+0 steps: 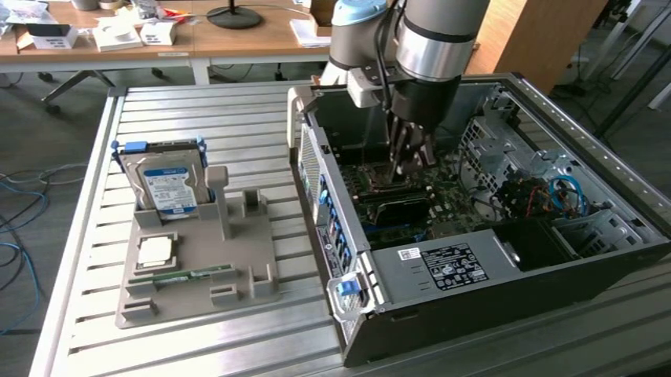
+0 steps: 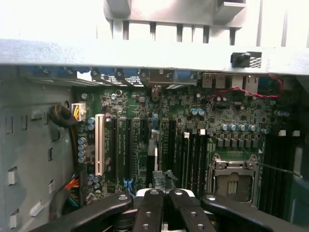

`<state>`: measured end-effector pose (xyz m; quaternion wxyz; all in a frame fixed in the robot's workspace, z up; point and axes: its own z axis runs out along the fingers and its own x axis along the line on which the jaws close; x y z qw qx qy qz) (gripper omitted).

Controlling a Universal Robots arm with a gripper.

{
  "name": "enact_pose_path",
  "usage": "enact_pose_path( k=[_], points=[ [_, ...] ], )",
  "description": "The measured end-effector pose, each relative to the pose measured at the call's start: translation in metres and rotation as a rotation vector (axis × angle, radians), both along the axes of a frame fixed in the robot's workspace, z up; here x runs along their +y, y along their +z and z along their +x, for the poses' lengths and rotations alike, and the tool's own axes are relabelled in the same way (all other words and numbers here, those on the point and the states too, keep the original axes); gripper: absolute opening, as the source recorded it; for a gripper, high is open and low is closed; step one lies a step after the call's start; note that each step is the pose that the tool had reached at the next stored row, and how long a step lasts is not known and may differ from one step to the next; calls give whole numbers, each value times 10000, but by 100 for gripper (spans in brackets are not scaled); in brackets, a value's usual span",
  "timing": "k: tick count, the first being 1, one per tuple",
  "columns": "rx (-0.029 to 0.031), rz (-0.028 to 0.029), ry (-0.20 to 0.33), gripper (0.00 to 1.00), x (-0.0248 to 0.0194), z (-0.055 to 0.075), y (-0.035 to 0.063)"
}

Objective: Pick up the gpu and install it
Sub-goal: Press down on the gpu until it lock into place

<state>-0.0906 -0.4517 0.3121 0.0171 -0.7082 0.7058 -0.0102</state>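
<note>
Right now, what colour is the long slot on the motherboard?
White, set among black slots; the slot shows best in the wrist view.

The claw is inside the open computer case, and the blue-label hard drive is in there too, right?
No: the hard drive stands in the grey holder outside the case, per the exterior view. The claw is inside the case.

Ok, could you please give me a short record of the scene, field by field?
end effector: shut, lowered inside the open computer case, over the motherboard
held item: cannot tell
hard drive: upright in the grey holder
memory stick: lying flat on the holder
holder: on the slatted table, on the exterior view's left of the case
</note>
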Motion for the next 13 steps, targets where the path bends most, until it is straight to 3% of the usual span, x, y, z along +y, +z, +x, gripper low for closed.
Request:
enact_pose_path(
  k=[13],
  points=[
    [14, 1, -5, 11, -1, 47, 18]
  ],
)
